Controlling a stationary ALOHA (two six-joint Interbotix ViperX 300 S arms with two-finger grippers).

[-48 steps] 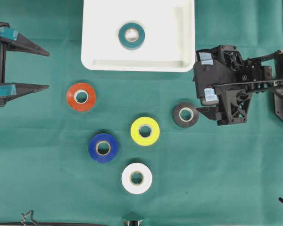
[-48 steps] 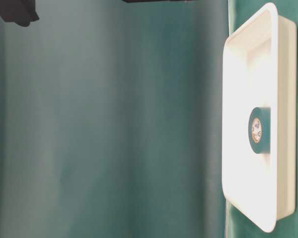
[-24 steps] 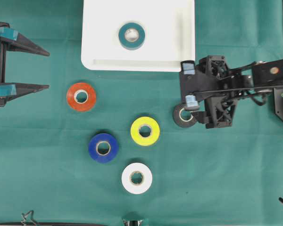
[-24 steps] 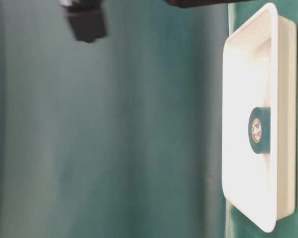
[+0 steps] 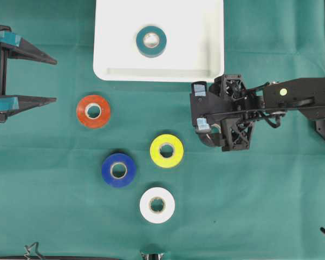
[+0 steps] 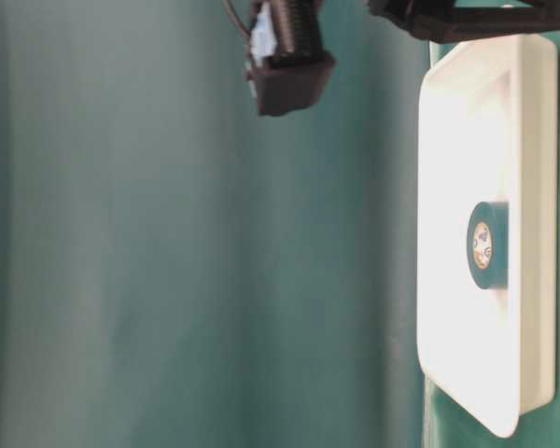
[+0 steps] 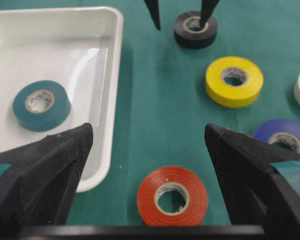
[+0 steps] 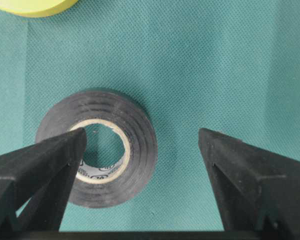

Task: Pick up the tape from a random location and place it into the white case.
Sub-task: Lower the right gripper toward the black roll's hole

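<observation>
A black tape roll lies flat on the green cloth. My right gripper hangs open over it. One finger stands above the roll's core hole, the other outside its wall, and neither pinches it. From overhead the right gripper hides most of that roll. The white case sits at the top centre with a teal roll lying in it. My left gripper is open and empty at the left edge, facing a red roll.
Red, blue, yellow and white rolls lie loose on the cloth below the case. In the left wrist view the case rim stands left of the black roll.
My right gripper has moved left and come down over the black roll, still open. The left arm and all the rolls have stayed where they were.
</observation>
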